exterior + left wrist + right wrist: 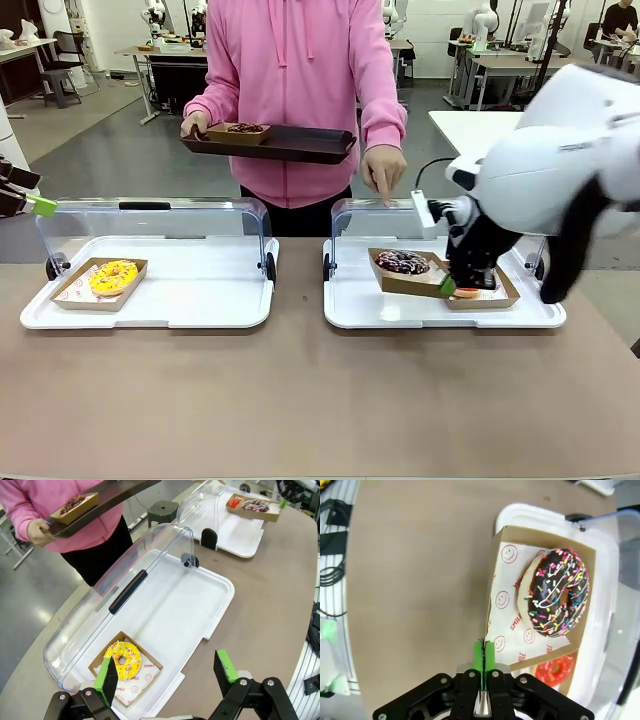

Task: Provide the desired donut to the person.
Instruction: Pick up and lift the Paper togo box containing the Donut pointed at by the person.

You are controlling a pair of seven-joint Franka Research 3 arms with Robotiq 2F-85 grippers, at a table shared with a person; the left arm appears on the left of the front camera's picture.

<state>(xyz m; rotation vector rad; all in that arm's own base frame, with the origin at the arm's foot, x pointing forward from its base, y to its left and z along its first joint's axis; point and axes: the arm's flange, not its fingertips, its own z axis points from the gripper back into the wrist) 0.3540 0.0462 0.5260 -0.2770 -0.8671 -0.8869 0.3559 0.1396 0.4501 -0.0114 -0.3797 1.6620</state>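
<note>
My right hand [483,655] is pinched shut on one thin edge of the cardboard tray [540,534]. The chocolate sprinkled donut [555,592] lies at two o'clock from my grip. Lifted by that edge, the tray could sag and spill the donut, or drag the red donut [554,671] at three o'clock. My left hand [166,672] is wide open and empty.

Right arm [545,165] bends down over the tabletop's [320,400] right half, right gripper [484,652] jaws pinched together on a cardboard tray's [535,539] rim. Left gripper [167,672] hovers above the tabletop's left end, jaws spread wide.
</note>
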